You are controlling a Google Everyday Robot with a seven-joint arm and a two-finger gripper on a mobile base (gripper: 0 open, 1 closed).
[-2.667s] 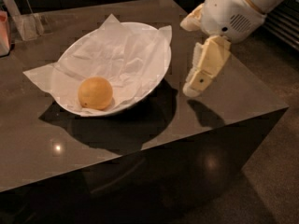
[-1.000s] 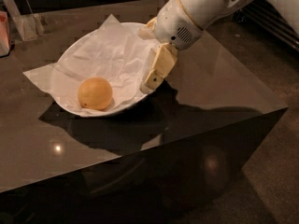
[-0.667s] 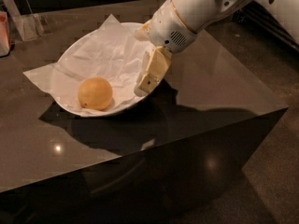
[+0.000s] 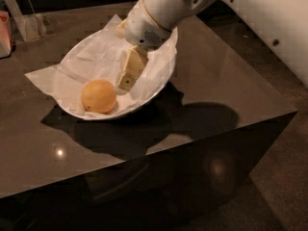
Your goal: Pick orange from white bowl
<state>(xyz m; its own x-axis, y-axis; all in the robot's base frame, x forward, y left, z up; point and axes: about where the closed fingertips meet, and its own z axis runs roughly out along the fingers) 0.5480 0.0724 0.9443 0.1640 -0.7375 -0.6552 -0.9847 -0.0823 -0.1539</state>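
Note:
The orange (image 4: 98, 96) lies in the front left part of the white bowl (image 4: 167, 70), on the crumpled white paper lining (image 4: 96, 57). The bowl stands on a dark glossy table (image 4: 216, 81). My gripper (image 4: 126, 83) hangs from the white arm (image 4: 159, 11) that comes in from the upper right. It is above the bowl, just right of the orange and close to it, with its tip still well above the paper. It holds nothing that I can see.
A clear plastic holder (image 4: 30, 25) and a pink-red object (image 4: 5, 32) stand at the table's far left. The table's front edge (image 4: 144, 155) and right corner (image 4: 294, 112) drop off to the floor.
The gripper has moved left from outside the bowl's right rim, over the rim and in above the bowl, ending just right of the orange. The orange and bowl have not moved.

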